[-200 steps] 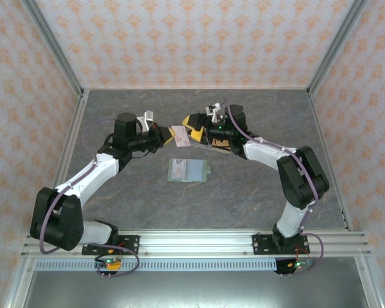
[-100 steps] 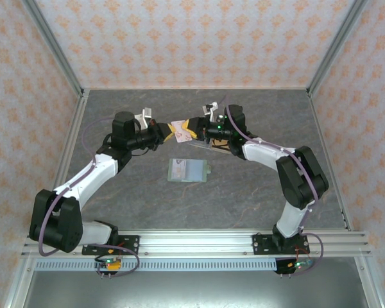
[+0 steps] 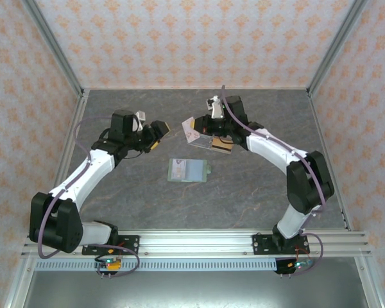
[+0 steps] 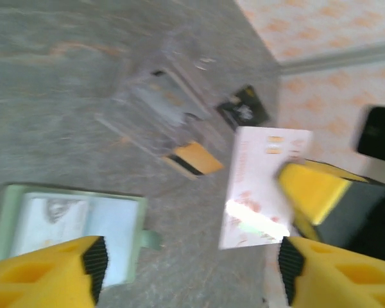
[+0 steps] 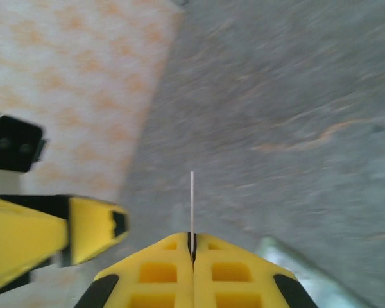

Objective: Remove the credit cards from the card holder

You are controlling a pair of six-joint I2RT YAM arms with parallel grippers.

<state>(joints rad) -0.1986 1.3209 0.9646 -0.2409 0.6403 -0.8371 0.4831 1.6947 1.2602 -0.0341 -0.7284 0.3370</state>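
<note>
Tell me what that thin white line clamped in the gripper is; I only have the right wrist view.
Observer: It is a card, white with pink print, edge-on to your camera. The right gripper is shut on it.
Operator: And the yellow gripper at my left?
Observer: That is the left gripper, open, with a gap between it and the card.
Operator: Where is the card holder?
Observer: The card holder lies opened flat on the table, between the two arms and nearer their bases than the card.
</note>
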